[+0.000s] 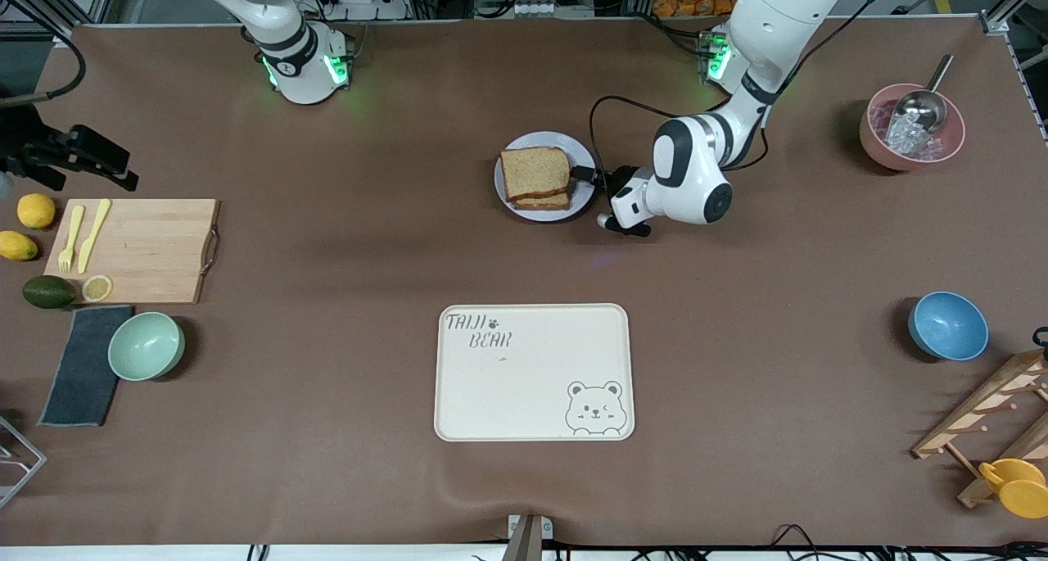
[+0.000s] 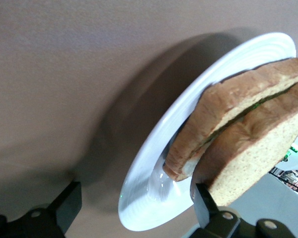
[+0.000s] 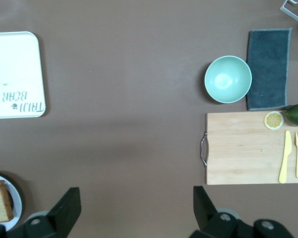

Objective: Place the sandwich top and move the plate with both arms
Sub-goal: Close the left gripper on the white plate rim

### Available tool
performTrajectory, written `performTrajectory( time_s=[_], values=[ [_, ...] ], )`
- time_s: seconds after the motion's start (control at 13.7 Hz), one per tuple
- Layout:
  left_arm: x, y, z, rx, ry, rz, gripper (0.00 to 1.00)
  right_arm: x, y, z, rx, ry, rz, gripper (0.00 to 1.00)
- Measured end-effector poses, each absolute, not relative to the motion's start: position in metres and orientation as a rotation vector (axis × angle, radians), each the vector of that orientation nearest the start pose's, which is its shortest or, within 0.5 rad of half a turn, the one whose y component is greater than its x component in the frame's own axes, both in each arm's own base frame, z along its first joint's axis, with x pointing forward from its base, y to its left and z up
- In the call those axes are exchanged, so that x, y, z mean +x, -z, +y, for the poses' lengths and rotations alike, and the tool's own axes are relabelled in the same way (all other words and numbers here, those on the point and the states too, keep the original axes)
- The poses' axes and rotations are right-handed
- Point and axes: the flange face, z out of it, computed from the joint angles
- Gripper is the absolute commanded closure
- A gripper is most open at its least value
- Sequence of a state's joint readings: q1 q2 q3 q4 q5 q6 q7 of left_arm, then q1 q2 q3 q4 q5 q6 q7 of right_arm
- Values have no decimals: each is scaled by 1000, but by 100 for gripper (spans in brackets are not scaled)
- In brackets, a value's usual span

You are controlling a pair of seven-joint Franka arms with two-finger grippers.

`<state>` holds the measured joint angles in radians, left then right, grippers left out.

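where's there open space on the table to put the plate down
The bear tray is bare, and so is the brown table between it, the plate and the cutting board. The table ends are crowded: green bowl, blue bowl.

A cream bear tray (image 1: 534, 372) lies at the table's middle, near the front camera. At its 9 o'clock, toward the right arm's end, a green bowl (image 1: 146, 346) sits just beside a dark cloth (image 1: 84, 365). At the bowl's 12 o'clock lies a wooden cutting board (image 1: 139, 250) carrying a yellow fork (image 1: 70, 237), a yellow knife (image 1: 93, 234) and a lemon slice (image 1: 97, 287). Two lemons (image 1: 36, 210) and an avocado (image 1: 48, 291) rest off the board's outer edge. At the tray's 3 o'clock stands a blue bowl (image 1: 948, 325); at that bowl's 12 o'clock, a pink bowl (image 1: 911, 127) holds ice and a metal scoop (image 1: 923, 106).
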<state>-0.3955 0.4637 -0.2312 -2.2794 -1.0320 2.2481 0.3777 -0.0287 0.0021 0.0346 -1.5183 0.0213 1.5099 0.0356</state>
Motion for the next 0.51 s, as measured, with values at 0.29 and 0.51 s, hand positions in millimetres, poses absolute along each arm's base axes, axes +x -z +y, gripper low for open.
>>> performTrajectory(
  time_s=[0.29,0.51],
  values=[
    [371,-134,-310,2395,694,-160,49,553,-631,4,-3123,-49,49,0],
    [369,-133,-310,2396,682,-187,100,553,-628,4,-3123,-53,48,0]
  ],
)
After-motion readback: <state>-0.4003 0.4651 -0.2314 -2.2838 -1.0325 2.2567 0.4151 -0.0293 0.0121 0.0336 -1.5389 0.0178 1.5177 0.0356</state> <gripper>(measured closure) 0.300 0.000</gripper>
